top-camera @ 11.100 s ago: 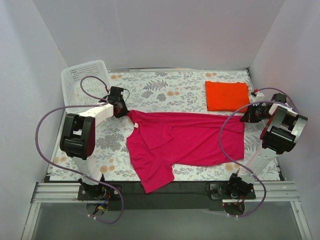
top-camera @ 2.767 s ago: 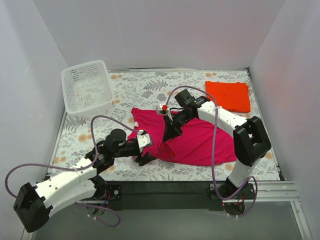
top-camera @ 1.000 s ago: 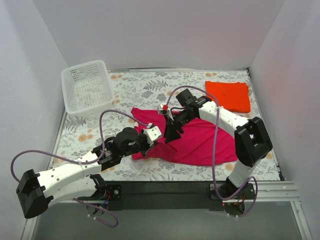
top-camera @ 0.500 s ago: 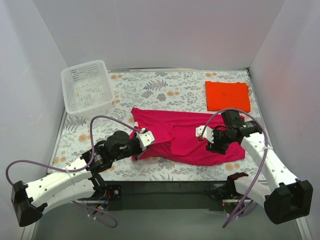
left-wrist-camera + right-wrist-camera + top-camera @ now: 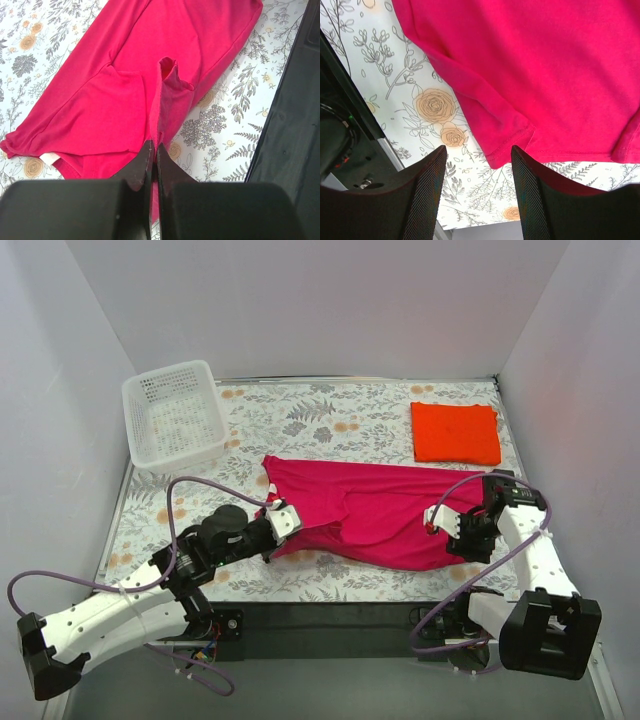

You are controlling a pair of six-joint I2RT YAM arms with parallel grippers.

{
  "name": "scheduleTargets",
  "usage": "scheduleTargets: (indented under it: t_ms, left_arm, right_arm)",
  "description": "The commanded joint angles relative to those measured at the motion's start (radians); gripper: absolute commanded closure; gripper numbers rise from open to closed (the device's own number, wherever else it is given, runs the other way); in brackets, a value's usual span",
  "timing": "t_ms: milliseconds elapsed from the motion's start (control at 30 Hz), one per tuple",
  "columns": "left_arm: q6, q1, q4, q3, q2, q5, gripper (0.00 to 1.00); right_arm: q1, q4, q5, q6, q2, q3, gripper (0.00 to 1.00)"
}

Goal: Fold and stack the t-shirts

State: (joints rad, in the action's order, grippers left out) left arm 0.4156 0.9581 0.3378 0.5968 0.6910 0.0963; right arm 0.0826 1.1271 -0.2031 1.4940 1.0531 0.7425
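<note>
Low at centre of the left wrist view, pinches a thin raised ridge of the pink shirt (image 5: 125,95) in the left claw (image 5: 154,148), pressed together on the cloth with nothing else caught. Holds that ridge at the shirt's lower-left end in the top view, a little below the centre of the frame. Hovers the right claw (image 5: 478,152) spread over the shirt's lower-right corner, with nothing between the fingers. Shows that corner in the right wrist view just ahead of the gap, near centre frame, with one edge running up and left from it. Lies with its long axis left to right across the middle of the top view, with one claw at each near end. Probably calls next for closing the right claw on that corner, then carrying both near ends toward the upper edge of the frame, across the short axis. Needs a short drop onto the corner, by the look of it, rather than a sideways reach. Farther up, at upper right and almost touching the pink one, finds the orange shirt (image 5: 455,432) folded flat, nearer the right arm. Farthest, at upper left, leaves the basket (image 5: 172,415) apart from both.
</note>
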Motion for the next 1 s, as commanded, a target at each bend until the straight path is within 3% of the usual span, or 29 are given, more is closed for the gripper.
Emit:
scheduleTargets:
  t_ms: [0, 467, 967]
  left_arm:
    - [-0.001, 0.002, 0.006, -0.014, -0.019, 0.022, 1.0]
    - [0.003, 0.002, 0.009, -0.028, -0.024, 0.037, 1.0]
    - [0.009, 0.001, 0.009, -0.032, -0.018, 0.019, 1.0]
  right_arm:
    - [0.054, 0.031, 0.007, 0.113, 0.025, 0.029, 0.48]
    - [0.077, -0.046, -0.105, 0.077, 0.157, 0.034, 0.53]
    - [0.184, -0.095, -0.058, 0.161, 0.269, 0.115, 0.56]
